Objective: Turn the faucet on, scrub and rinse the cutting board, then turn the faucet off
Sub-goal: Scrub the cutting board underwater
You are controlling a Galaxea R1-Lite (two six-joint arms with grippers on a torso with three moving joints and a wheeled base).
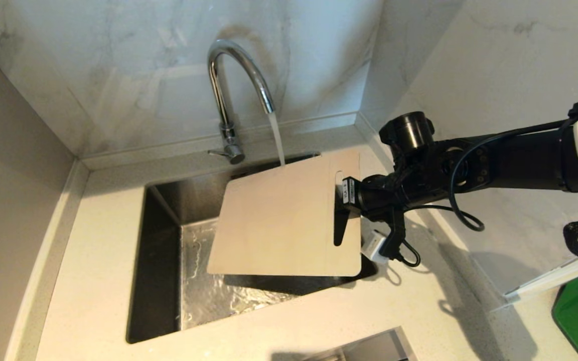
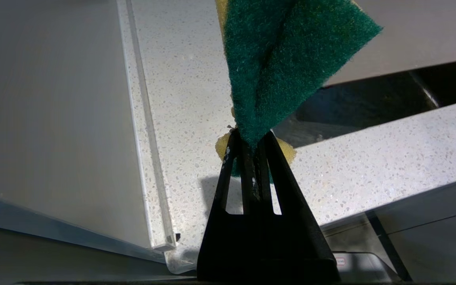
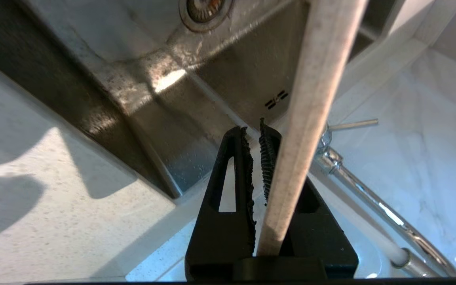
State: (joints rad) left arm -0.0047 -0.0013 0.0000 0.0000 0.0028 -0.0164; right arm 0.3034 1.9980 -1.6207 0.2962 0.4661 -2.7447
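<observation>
head: faucet [image 1: 239,95] running – right hand [image 1: 343,198] grips cutting board [image 1: 284,220] | left wrist: sponge [image 2: 283,59]

cutting board [image 1: 279,220] over sink [image 1: 158,281] | faucet [image 1: 229,85] behind

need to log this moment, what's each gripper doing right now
left gripper: shut on the green scouring sponge, out of the head view.
right gripper: shut on the cutting board at its handle slot, holding it over the sink.

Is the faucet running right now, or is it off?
On. In the head view, a white stream falls from the faucet spout to the far edge of the cutting board held over the sink.
</observation>
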